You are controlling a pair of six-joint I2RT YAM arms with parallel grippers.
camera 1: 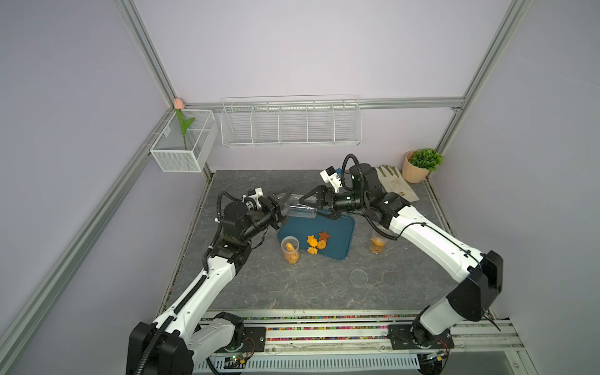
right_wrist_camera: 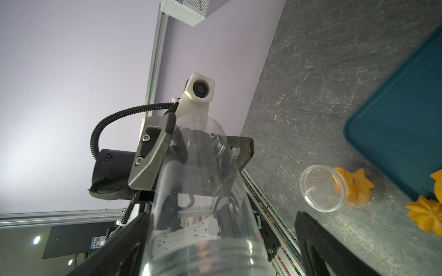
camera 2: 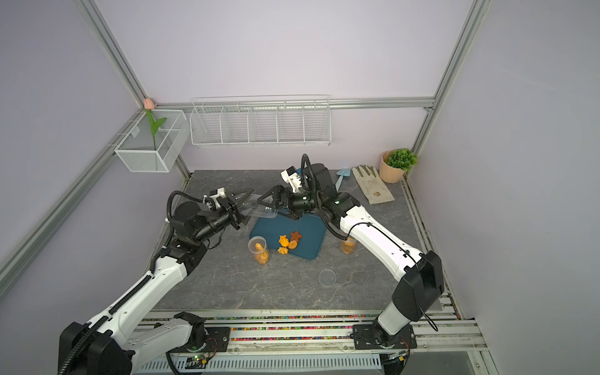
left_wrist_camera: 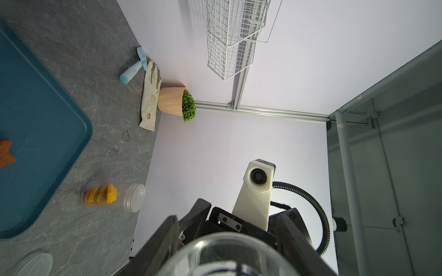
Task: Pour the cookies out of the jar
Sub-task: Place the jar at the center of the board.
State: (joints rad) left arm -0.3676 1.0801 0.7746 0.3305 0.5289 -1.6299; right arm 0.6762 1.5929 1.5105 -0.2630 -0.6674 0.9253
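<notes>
Clear jar [camera 1: 297,211] horizontal, mouth toward right hand [camera 1: 310,206].

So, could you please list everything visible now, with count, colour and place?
tray: one, teal, table centre
empty jar: one, clear, held level, above table
loose cookies: five, four orange, one brown, tray's near side
cookie jars: two, clear, one left of tray, one right
lid: one, clear, table front
wire rack: one, white, back wall
basket with tulip: one, white, back left corner
peach plant pot, pale glove, blue trowel: one each, far right corner
left gripper: shut on empty jar's base
right gripper: open around its neck
</notes>
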